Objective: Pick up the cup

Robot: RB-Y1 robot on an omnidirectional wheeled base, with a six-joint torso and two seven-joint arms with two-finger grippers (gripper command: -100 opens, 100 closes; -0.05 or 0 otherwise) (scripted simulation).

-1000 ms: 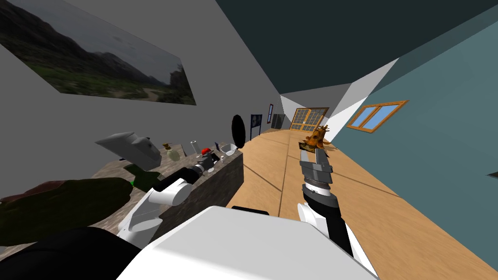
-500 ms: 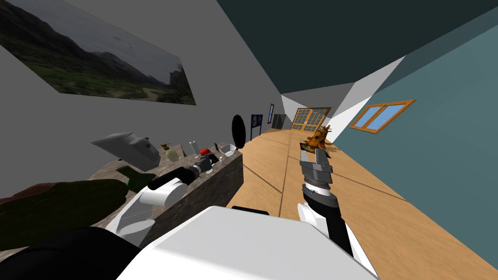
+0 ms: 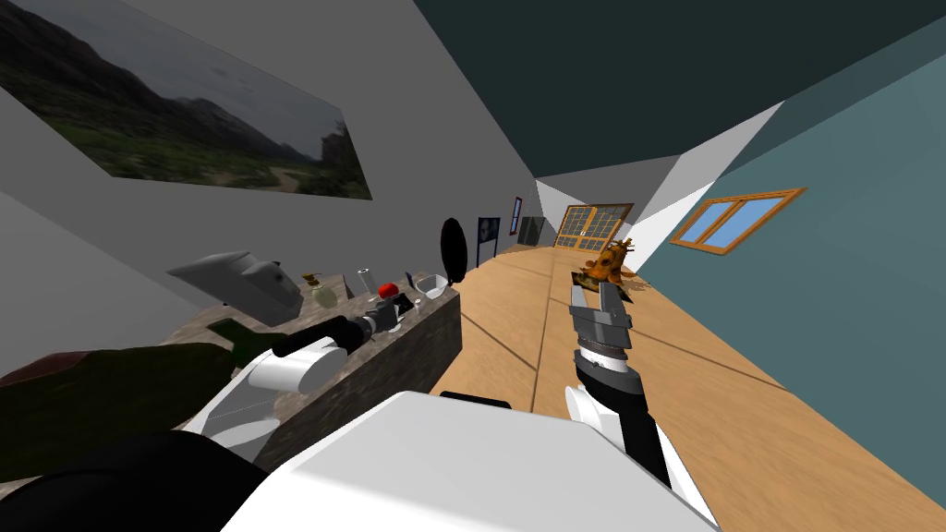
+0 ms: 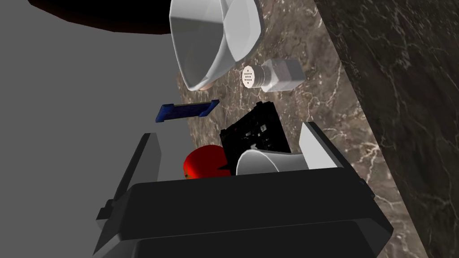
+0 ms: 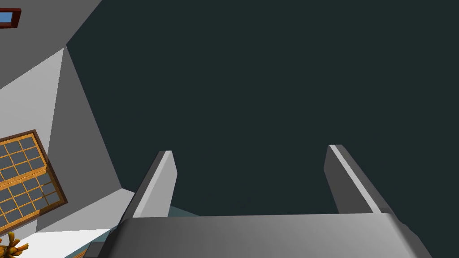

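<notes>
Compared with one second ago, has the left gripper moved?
Yes, slightly. In the head view the left gripper has drawn back along the counter, away from the white bowl and toward the robot.

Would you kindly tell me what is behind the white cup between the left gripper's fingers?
A black boxy object stands right behind the cup, with a red round thing beside it. The dark body of the left gripper covers the cup's lower part.

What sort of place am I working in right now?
Probably a long room or hallway in a house: a marble-look counter holding a bowl and shaker along a grey wall, a wooden floor, and a wood-framed window in the teal wall.
</notes>
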